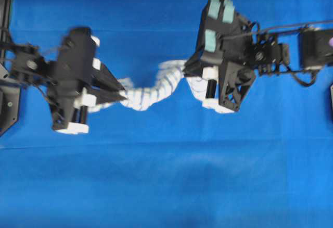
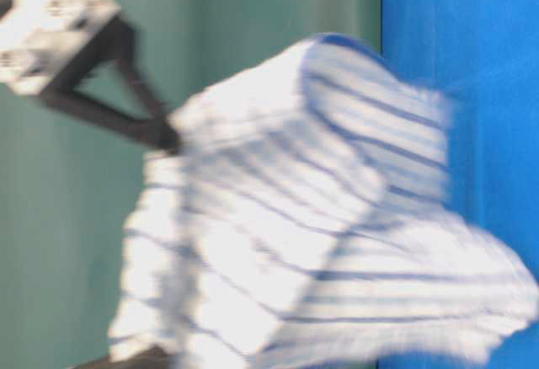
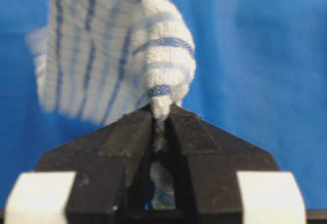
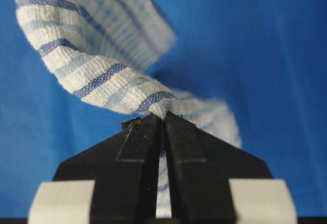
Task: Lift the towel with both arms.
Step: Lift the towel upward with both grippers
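The towel [image 1: 153, 91], white with blue stripes, hangs as a twisted band above the blue tablecloth, strung between my two arms. My left gripper [image 1: 124, 96] is shut on the towel's left end. In the left wrist view its jaws [image 3: 161, 110] pinch a bunched corner of the towel [image 3: 117, 50]. My right gripper [image 4: 163, 115] is shut on the other end of the towel [image 4: 97, 55]; from overhead its fingertips are in view just left of the right wrist [image 1: 223, 56]. In the table-level view the towel [image 2: 320, 217] fills the frame, blurred, with black fingers [image 2: 139, 112] at its upper left edge.
The plain blue tablecloth [image 1: 166, 186] covers the whole table under the towel. The left arm's base [image 1: 10, 72] is at the left edge and the right arm's links [image 1: 312, 48] at the right edge. A green wall [image 2: 253, 15] shows in the table-level view.
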Robot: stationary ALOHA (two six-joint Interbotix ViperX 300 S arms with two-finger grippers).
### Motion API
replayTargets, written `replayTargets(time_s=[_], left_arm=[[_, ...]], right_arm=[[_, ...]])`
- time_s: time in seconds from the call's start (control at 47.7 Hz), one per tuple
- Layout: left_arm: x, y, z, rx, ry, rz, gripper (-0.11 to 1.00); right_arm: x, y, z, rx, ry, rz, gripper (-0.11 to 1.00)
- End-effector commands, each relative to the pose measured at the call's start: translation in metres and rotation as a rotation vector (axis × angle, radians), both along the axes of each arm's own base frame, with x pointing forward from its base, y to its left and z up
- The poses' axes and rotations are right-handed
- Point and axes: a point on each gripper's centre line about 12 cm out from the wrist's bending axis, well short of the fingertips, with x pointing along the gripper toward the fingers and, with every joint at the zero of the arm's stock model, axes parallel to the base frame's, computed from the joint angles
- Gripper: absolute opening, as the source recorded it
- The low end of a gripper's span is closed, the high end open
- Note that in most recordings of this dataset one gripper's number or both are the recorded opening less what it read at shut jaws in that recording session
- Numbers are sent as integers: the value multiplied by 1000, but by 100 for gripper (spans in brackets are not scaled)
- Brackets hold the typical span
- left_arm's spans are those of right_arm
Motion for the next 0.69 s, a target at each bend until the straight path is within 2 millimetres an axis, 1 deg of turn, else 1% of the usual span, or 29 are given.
replayTargets(time_s=[0.0, 0.105, 0.21, 0.335, 0.419, 0.524, 0.67], left_arm=[[-7, 9, 35, 0, -71, 28, 6], [-14, 17, 58, 3, -104, 52, 6], [-21, 23, 81, 5, -140, 72, 6], [-26, 27, 101, 9, -171, 86, 6], [-28, 29, 111, 9, -180, 90, 6], [-32, 30, 129, 11, -204, 96, 6], [-38, 32, 153, 12, -249, 101, 6]], right_arm=[[-4, -1, 45, -19, -68, 0, 3], [-7, -3, 76, -44, -78, 2, 3], [-9, -3, 102, -61, -102, 6, 3], [-13, -5, 133, -83, -141, 11, 3], [-16, -5, 147, -96, -161, 16, 3], [-20, -5, 164, -107, -191, 19, 3], [-23, -5, 179, -111, -221, 19, 3]])
